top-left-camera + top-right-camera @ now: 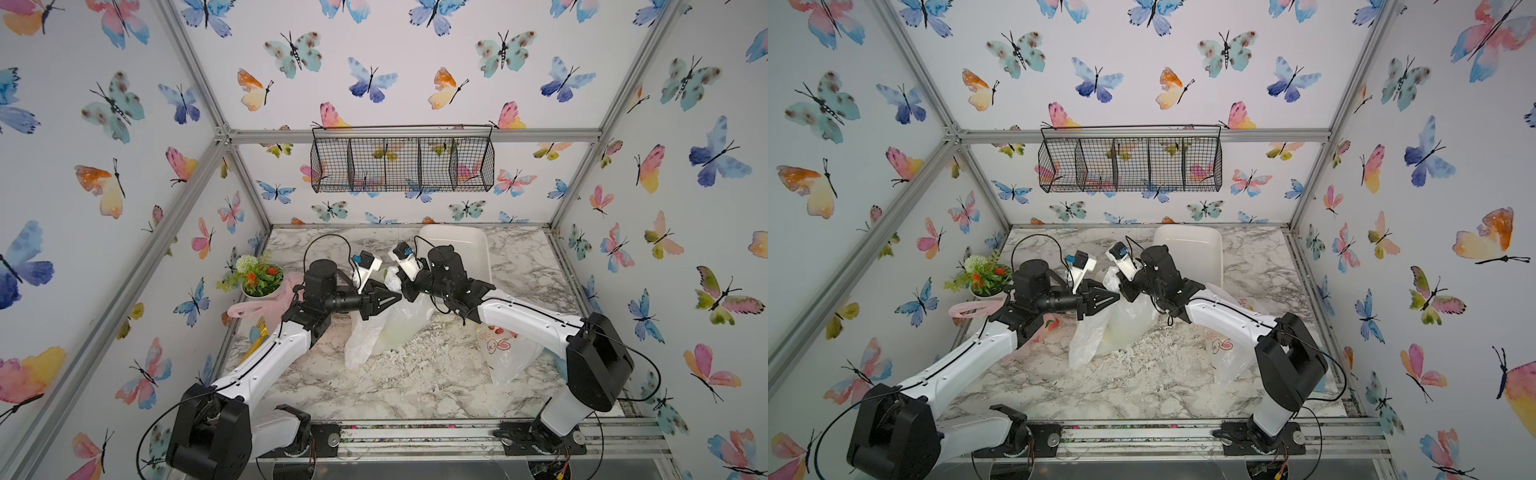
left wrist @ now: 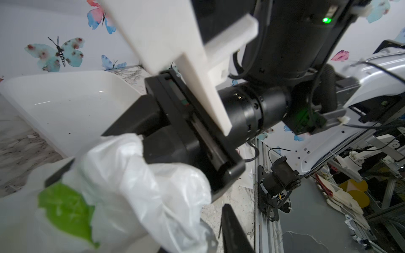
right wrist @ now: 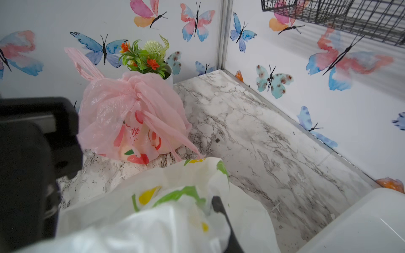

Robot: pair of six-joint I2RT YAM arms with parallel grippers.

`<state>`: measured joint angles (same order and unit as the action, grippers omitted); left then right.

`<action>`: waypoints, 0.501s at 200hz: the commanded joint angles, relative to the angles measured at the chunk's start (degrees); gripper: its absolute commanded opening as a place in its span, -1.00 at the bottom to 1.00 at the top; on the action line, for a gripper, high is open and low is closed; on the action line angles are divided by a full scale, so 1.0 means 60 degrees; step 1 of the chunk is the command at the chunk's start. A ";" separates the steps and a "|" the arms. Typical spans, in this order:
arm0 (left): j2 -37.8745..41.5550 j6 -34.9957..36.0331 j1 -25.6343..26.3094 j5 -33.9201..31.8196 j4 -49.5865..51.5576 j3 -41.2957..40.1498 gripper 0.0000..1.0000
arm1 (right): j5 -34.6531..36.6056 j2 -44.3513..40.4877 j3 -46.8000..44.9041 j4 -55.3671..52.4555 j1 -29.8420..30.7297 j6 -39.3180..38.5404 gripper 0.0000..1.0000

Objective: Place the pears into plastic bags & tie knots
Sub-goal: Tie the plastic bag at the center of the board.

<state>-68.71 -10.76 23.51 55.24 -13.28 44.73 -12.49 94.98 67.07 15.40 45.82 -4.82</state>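
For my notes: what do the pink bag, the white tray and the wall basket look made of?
Pink bag: thin translucent plastic film, faintly glossy, crinkled into soft folds. Tray: probably hard plastic, smooth and glossy, with sharp light streaks on its floor. Basket: black wire mesh, likely coated metal; the wallpaper shows through its grid.

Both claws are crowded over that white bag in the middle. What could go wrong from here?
Possibly three things. The right gripper clamps only a thin bunch of the lemon-print bag, so the film might slip out or tear. The left gripper sits almost against it, so the two could bump. The doodle bag lies under the right arm, which might drag it when it swings.
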 commanded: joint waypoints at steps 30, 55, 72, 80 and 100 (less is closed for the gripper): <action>0.2089 0.0617 -0.0377 -0.0398 0.1724 0.0234 -0.01 | -0.0158 -0.0273 -0.1695 0.4797 -0.0030 0.0904 -0.79; 0.2845 0.0295 -0.1373 -0.0541 0.1788 0.0120 0.22 | -0.0519 -0.0288 -0.2284 0.5563 -0.0020 0.1189 -0.80; 0.2761 0.0209 -0.1719 -0.1240 0.1900 0.0103 0.25 | -0.0684 -0.0328 -0.2580 0.5932 -0.0023 0.1275 -0.81; 0.2635 0.0091 -0.1850 -0.1835 0.1955 0.0151 0.25 | -0.0687 -0.0370 -0.2683 0.6099 -0.0021 0.1339 -0.81; 0.2303 -0.0362 -0.2389 -0.1937 0.1526 0.0113 0.30 | -0.0695 -0.0434 -0.2895 0.6384 -0.0020 0.1403 -0.83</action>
<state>-52.23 -9.78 12.29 47.90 -4.12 45.52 -15.18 94.37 50.94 47.07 45.80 1.67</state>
